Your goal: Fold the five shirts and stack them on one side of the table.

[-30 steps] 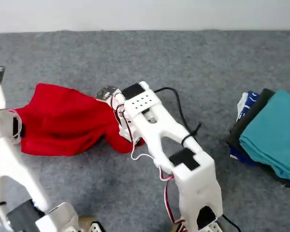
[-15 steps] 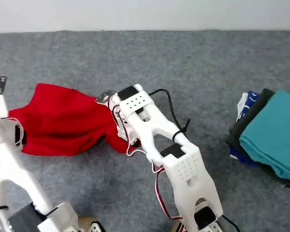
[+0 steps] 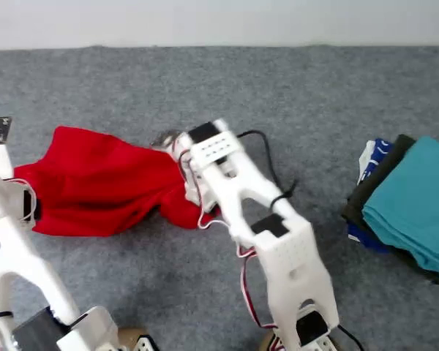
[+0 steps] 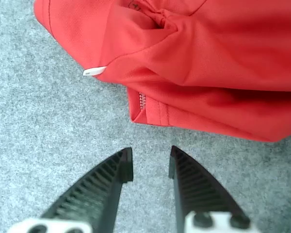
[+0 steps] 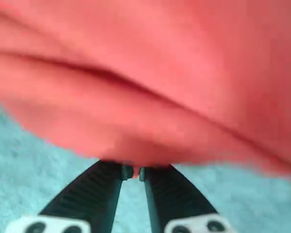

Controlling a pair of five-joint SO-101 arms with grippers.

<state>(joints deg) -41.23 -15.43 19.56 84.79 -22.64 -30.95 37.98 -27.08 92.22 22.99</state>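
A red shirt (image 3: 95,179) lies crumpled and partly doubled over on the left half of the grey table (image 3: 300,95). At its right edge sits my right gripper (image 3: 174,146). In the right wrist view that gripper (image 5: 133,173) is shut on the hem of the red shirt (image 5: 145,73), with fabric pinched at its tips. My left gripper (image 4: 148,165) stands open over bare table, just short of a folded corner of the red shirt (image 4: 208,63) that carries a small white tag (image 4: 94,72). The left arm (image 3: 7,219) stands at the shirt's left end.
A stack of folded shirts rests at the table's right edge, with a teal shirt (image 3: 417,201) on top, a black one (image 3: 373,183) under it and a blue and white one (image 3: 373,155) lowest. A white wall borders the far side.
The right arm's wrist swung slightly left, then back right and toward the far side, still at the shirt's right edge. The left arm shifted a little, then kept still.
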